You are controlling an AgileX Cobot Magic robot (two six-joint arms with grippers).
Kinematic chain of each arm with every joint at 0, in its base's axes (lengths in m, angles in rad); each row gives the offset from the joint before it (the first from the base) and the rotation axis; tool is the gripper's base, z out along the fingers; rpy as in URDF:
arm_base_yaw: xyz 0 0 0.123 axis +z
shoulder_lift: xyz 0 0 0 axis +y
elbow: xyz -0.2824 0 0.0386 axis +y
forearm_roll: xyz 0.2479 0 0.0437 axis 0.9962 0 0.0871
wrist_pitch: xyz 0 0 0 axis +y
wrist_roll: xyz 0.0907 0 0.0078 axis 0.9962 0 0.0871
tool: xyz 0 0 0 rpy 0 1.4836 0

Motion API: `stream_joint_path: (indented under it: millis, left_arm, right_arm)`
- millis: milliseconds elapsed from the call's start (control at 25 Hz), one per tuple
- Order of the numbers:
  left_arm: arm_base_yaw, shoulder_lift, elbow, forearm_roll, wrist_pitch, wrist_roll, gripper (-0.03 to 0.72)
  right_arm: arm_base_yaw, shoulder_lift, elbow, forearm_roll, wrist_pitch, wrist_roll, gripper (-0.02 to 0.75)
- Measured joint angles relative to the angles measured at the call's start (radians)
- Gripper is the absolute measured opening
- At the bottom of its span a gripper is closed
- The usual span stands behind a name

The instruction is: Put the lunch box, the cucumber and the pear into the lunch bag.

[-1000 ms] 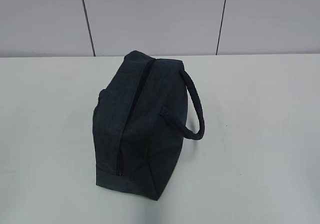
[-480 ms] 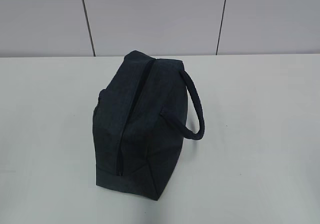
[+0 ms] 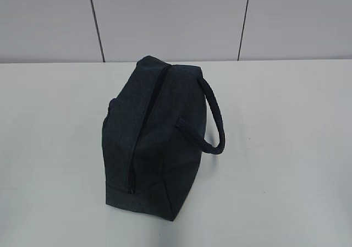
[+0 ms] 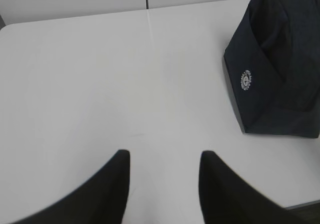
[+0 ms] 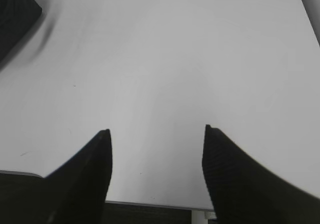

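Note:
The dark navy lunch bag [image 3: 157, 137] stands on the white table in the exterior view, its top zipper [image 3: 147, 127] running front to back and looking shut, its padded loop handle [image 3: 214, 117] hanging to the right. The bag also shows at the right of the left wrist view [image 4: 275, 64], with a round white logo on its end, and one corner of it shows at the top left of the right wrist view [image 5: 15, 14]. My left gripper [image 4: 165, 156] and right gripper [image 5: 157, 131] are open and empty over bare table, apart from the bag. The lunch box, cucumber and pear are out of view.
The white table [image 3: 286, 148] spreads around the bag, backed by a grey panelled wall [image 3: 165, 21]. The table's near edge [image 5: 150, 203] lies just under my right gripper.

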State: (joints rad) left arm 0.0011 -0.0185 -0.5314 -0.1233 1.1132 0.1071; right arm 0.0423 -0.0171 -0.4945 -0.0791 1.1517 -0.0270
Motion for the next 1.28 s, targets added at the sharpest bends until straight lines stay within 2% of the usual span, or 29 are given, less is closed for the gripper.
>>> stream_joint_path:
  millis: [1280]
  left_arm:
    - [0.000,0.000,0.000,0.000,0.000,0.000,0.276]
  right_arm:
    - [0.000,0.000,0.000,0.000,0.000,0.000,0.456]
